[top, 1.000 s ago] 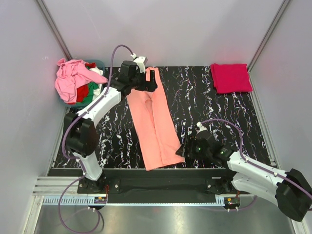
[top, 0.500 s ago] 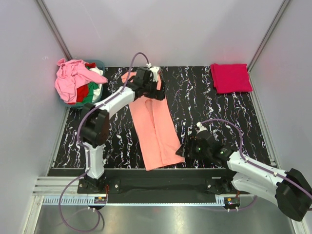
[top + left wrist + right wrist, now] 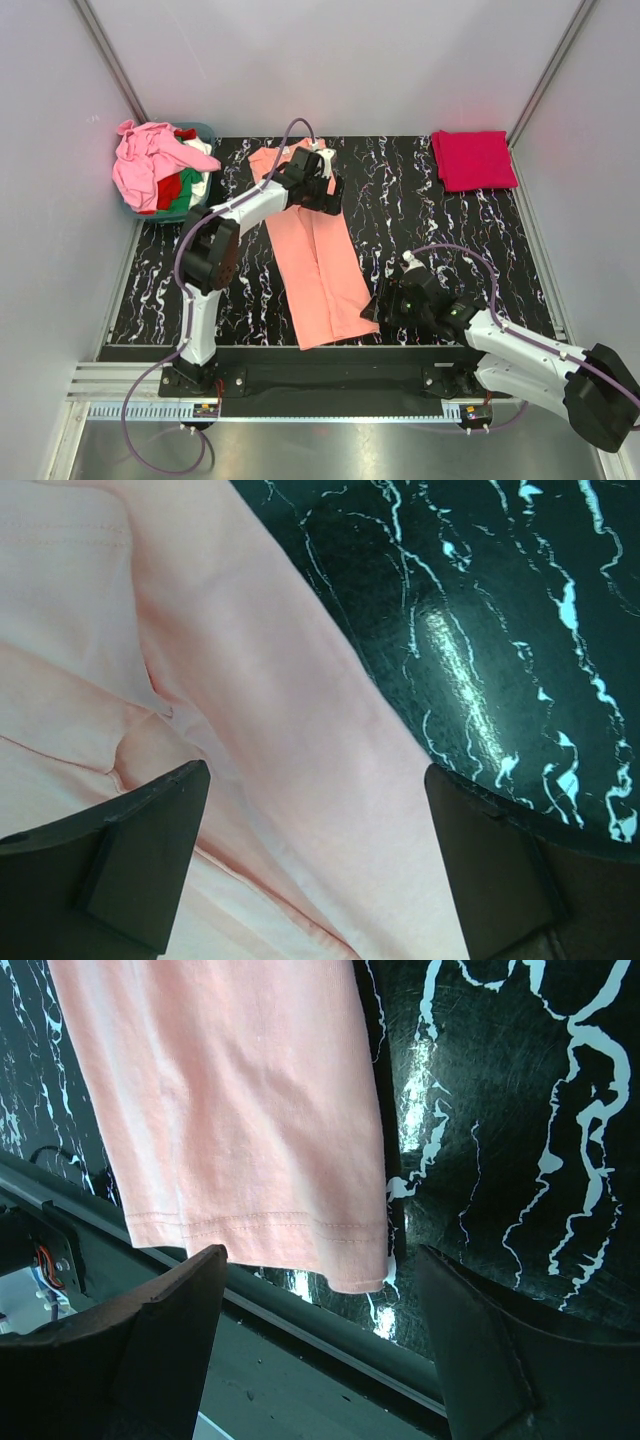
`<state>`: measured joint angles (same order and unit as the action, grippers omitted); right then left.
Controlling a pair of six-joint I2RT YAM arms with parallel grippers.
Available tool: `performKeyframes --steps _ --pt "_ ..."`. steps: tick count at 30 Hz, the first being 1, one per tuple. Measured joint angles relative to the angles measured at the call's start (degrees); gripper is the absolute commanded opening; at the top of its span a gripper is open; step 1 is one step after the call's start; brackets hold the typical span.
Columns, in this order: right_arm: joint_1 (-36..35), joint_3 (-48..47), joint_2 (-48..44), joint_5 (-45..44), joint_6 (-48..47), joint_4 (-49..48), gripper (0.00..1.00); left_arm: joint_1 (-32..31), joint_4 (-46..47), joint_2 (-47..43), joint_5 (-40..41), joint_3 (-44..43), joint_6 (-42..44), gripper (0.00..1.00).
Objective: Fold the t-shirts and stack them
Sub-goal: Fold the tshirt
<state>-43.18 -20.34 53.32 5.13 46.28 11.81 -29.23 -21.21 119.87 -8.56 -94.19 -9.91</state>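
A salmon-orange t-shirt lies folded lengthwise in a long strip down the middle of the black marbled table. My left gripper is open just above the strip's far part; the cloth fills the space between its fingers. My right gripper is open and empty beside the strip's near right hem corner. A crimson-pink t-shirt lies folded at the far right corner. Light pink, red, green and white shirts are heaped at the far left.
The heap of shirts sits in a teal tub on the table's far left corner. The table's near edge and a metal rail run just below the salmon hem. Grey walls enclose the table on three sides.
My left gripper has moved right and nearer, from the strip's far end onto its upper part, and the far left corner of the cloth now shows uncovered. The right arm has not moved.
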Motion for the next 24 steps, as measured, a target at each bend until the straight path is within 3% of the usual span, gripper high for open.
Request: performKeyframes --steps 24 --pt "0.0 -0.61 1.03 0.02 -0.02 -0.04 0.83 -0.09 1.16 3.26 -0.11 -0.63 -0.98 0.99"
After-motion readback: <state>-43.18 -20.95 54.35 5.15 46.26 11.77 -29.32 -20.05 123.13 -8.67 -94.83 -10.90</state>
